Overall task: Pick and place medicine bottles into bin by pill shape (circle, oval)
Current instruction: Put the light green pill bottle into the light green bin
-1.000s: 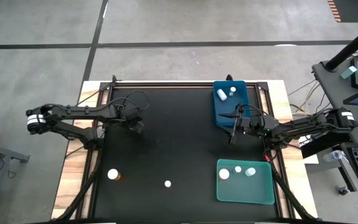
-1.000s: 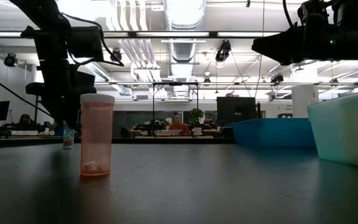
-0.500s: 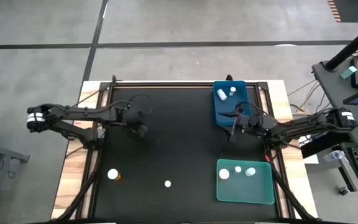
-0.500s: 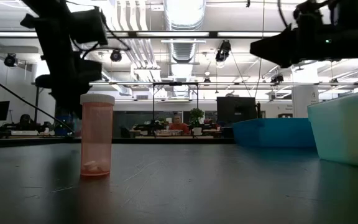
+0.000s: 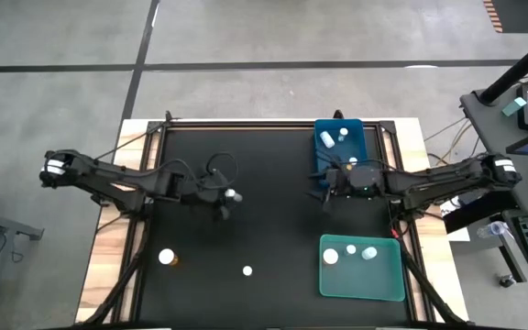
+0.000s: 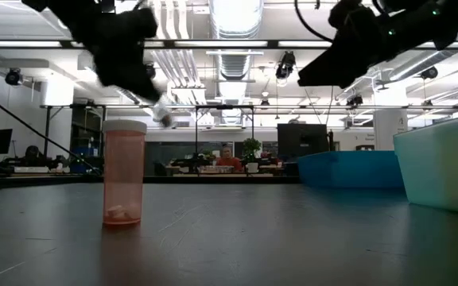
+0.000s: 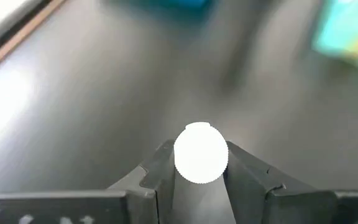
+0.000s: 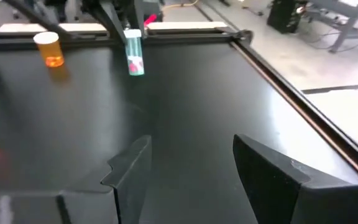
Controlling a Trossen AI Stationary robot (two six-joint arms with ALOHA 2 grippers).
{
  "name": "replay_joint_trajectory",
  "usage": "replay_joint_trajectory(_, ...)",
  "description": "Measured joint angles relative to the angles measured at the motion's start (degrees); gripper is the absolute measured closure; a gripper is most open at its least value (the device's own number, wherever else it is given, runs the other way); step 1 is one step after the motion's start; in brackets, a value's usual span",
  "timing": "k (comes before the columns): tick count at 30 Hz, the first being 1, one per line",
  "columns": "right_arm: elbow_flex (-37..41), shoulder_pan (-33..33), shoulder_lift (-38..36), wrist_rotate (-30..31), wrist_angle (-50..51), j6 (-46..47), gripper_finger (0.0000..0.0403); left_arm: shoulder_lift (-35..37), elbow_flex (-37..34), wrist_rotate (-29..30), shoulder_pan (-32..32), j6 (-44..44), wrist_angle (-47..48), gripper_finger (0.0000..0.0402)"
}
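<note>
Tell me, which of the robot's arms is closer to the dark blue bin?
The right. The right gripper hangs open beside the dark blue bin, at its near corner. The left gripper is farther off, over the middle of the table, shut on a white-capped bottle.

The blue bin [image 5: 339, 154] sits at the mat's [image 5: 264, 165] far right edge. Two bottles [image 5: 335, 137] lie in its far end. Nearer than the blue bin, on the same side, is the green bin [image 5: 362, 269], with three bottles [image 5: 349, 252] in a row along its far side. Well left of the blue bin, over mid-mat, the left gripper [image 5: 228, 196] holds a bottle [image 5: 232, 195] between its fingers [image 7: 160, 171], off the mat. The right gripper [image 5: 323, 195] hangs just left of the blue bin's near end. Far left and nearer than the blue bin stands one bottle [image 5: 167, 258]; another [image 5: 247, 270] stands between it and the green bin.
</note>
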State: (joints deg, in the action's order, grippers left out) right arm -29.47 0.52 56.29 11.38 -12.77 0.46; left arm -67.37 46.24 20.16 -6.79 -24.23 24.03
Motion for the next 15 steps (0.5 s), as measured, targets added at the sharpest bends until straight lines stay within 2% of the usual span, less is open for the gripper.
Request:
replay_joint_trajectory(3,-2.4,1.1,4.0,0.0,0.0,0.2,0.0184,0.0,-0.1,0.0,-2.4,5.9,-8.7,0.0303)
replay_joint_trajectory(8,-7.4,2.6,11.9,-3.9,-1.7,1.5,0.0184,-3.2,-0.2,0.1,-4.2,13.7,-21.8,0.0303)
replay_joint_trajectory(12,-11.9,4.0,18.2,-4.1,-3.9,0.9,0.0184,-8.0,0.5,0.0,-4.7,18.4,-25.7,0.0304)
replay_joint_trajectory(15,-15.0,4.6,22.1,-4.1,-3.9,0.0,0.0184,-11.0,1.3,0.1,-4.6,18.8,-26.6,0.0304)
